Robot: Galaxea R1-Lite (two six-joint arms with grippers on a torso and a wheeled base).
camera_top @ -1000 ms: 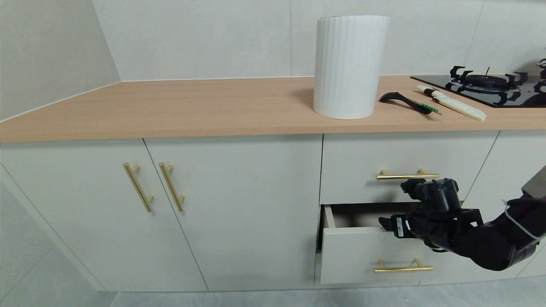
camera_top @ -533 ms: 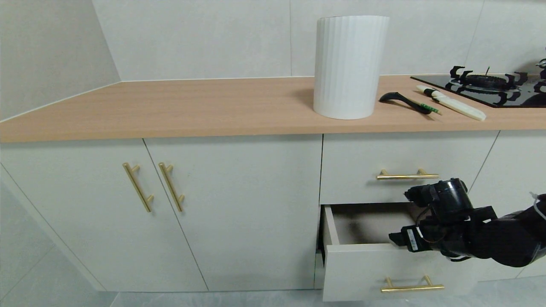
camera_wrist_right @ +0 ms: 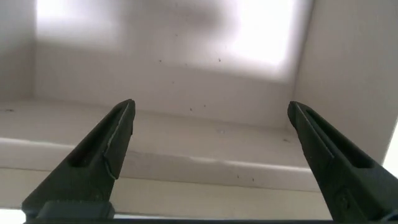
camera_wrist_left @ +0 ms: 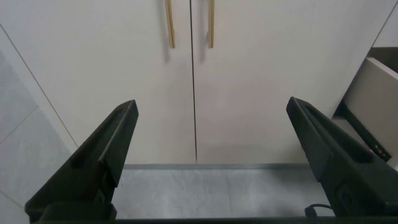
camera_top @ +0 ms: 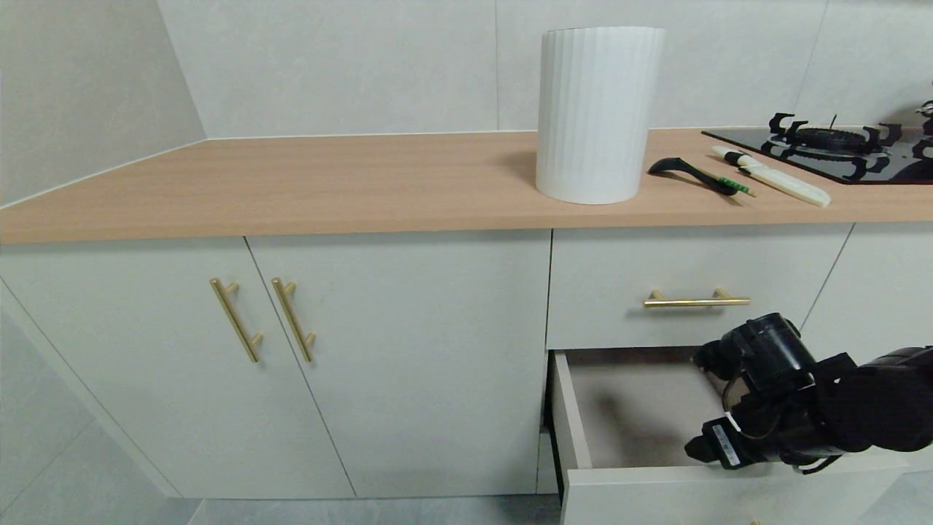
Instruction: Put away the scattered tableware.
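Note:
On the wooden counter lie a black ladle (camera_top: 689, 175), a thin green-tipped stick (camera_top: 735, 185) and a white knife (camera_top: 774, 184), right of a tall white ribbed container (camera_top: 598, 113). Below them the lower drawer (camera_top: 641, 419) stands pulled out, its inside bare. My right gripper (camera_top: 729, 446) sits at the top edge of the drawer's front panel. In the right wrist view the right gripper (camera_wrist_right: 208, 158) is open, its fingers (camera_wrist_right: 93, 168) spread wide over the drawer's inner wall (camera_wrist_right: 186, 81). My left gripper (camera_wrist_left: 208, 162) is open, low, facing the cabinet doors (camera_wrist_left: 249, 93).
A black gas hob (camera_top: 831, 146) takes up the counter's far right. The upper drawer (camera_top: 692, 292) is closed, with a gold handle (camera_top: 696, 300). Two cabinet doors with gold handles (camera_top: 262, 321) are left of the drawers. Grey floor (camera_wrist_left: 205, 193) lies below.
The lower drawer has slid farther out toward me, exposing more of its floor. My right gripper moved with the drawer front, lower and nearer in the head view.

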